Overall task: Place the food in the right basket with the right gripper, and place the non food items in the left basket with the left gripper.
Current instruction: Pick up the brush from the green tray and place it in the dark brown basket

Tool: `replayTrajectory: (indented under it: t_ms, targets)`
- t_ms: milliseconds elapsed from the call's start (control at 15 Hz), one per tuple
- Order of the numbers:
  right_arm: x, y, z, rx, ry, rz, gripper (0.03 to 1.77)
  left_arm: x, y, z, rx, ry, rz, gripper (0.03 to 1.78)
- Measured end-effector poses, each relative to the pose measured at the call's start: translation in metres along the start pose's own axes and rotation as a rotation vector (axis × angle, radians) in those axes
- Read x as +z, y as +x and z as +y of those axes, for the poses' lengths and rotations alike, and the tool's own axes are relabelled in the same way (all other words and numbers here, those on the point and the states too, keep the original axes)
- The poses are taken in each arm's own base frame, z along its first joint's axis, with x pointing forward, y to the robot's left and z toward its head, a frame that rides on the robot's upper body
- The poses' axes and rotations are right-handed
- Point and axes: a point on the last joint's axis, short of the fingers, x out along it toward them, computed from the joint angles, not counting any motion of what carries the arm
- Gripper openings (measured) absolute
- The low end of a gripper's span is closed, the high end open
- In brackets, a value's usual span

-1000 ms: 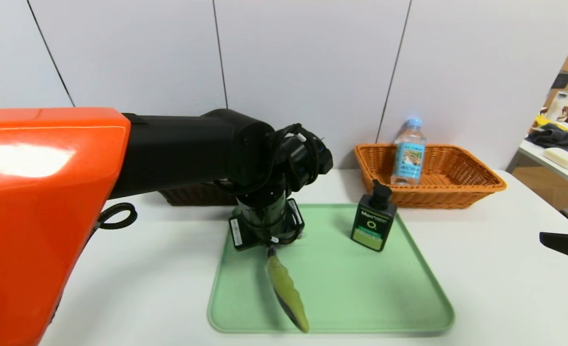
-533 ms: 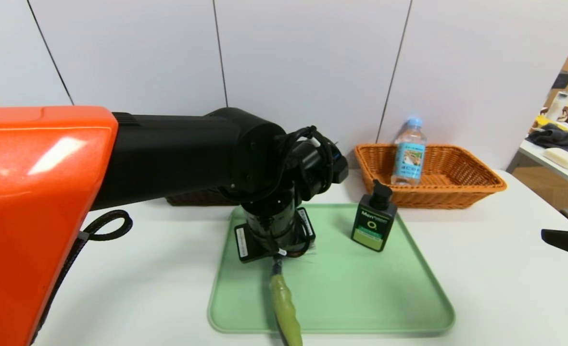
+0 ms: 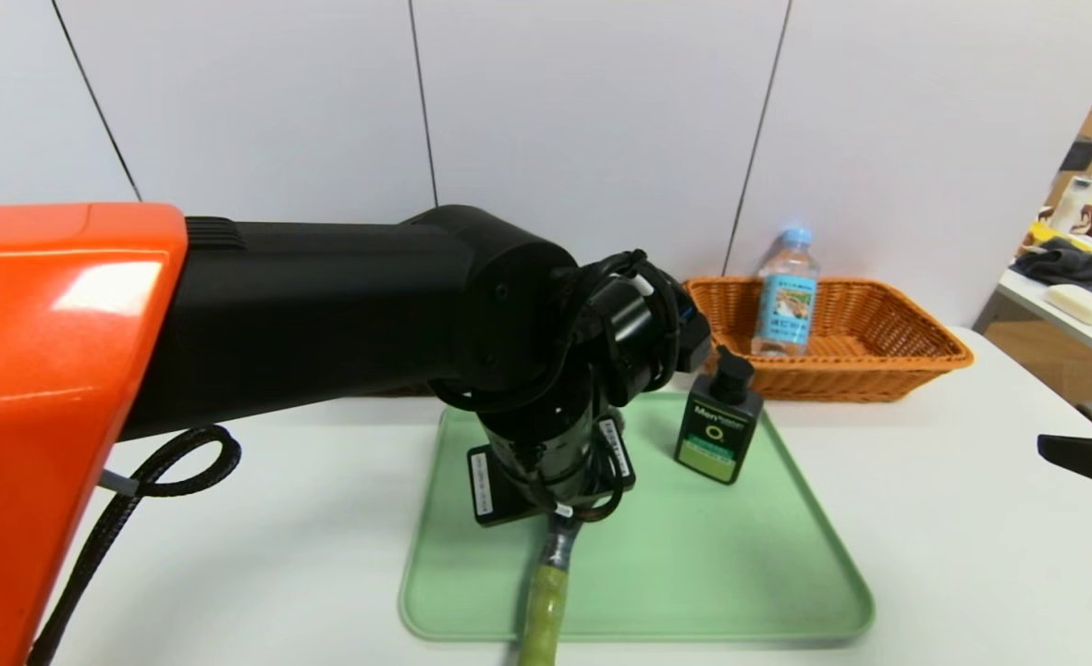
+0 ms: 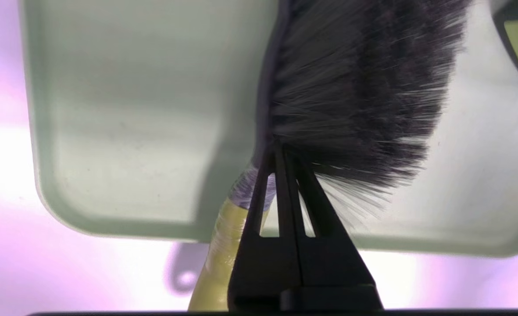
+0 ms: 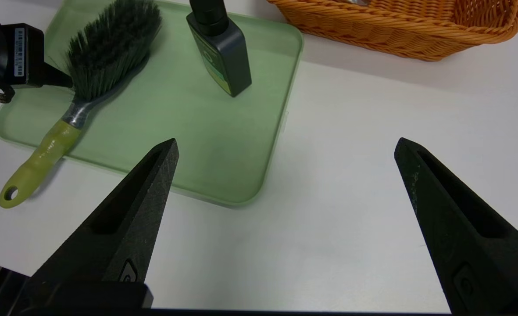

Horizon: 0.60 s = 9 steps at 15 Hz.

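Bright even light, glare on orange shell (image 3: 55,305), blurred bristles (image 4: 364,87)

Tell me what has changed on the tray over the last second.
The left tool slid toward the tray's near edge and closed flat against the brush, by its bristles. The brush handle swung and now overhangs that edge. Unchanged: pump bottle, water bottle in the orange basket, right tool open.

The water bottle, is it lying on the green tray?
No, the water bottle stands upright in the orange basket, behind the green tray.
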Motion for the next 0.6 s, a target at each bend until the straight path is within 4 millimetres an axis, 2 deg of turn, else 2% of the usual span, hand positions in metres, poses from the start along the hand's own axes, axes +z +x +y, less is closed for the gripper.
replayTrajectory:
  t_ms: [600]
  targets:
    - [-0.0006,0.0043,0.0002,0.002,0.000,0.017,1.70,-0.0059,-0.0070,-0.0034,-0.018,0.025,-0.008,0.05]
